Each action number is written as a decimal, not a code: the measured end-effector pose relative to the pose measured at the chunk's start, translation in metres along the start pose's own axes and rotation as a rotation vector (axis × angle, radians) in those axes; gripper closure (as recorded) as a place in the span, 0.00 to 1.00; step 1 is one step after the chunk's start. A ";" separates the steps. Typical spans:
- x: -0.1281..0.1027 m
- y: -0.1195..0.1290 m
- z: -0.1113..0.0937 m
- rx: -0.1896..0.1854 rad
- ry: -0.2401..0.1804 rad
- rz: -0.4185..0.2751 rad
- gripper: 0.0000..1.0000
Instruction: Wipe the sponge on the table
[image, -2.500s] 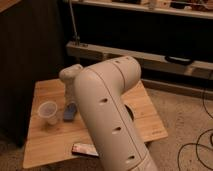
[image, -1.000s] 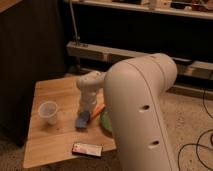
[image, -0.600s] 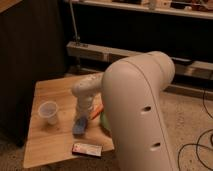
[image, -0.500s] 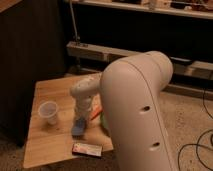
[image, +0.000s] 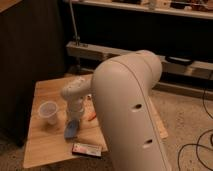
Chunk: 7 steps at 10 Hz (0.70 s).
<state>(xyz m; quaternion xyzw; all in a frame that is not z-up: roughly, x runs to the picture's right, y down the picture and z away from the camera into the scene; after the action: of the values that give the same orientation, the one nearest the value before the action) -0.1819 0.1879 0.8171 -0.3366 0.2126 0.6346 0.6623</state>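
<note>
Sponge (image: 72, 130) is resting tilted on the table (image: 45, 145), with the gripper (image: 74, 119) fingers pinching its upper end. A wiping stroke is judged to be in hand; the next move is calling for sliding under steady downward pressure, clearing the cup (image: 48, 111) and box (image: 86, 149). No writing is showing legibly.

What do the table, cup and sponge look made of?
Table: light wood, matte, plank grain visible.
Cup: clear plastic, see-through walls.
Sponge: likely soft foam, light blue, rounded edges.
The end effector is directly above the sponge, mid-table.
</note>
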 end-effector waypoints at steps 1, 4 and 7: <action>0.002 0.004 0.004 0.003 0.005 -0.012 0.97; -0.002 0.018 0.012 -0.008 0.007 -0.030 0.97; -0.016 0.037 0.022 -0.008 0.010 -0.046 0.97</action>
<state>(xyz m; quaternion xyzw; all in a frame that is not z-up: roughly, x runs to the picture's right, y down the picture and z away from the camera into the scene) -0.2230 0.1909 0.8372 -0.3473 0.2054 0.6185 0.6743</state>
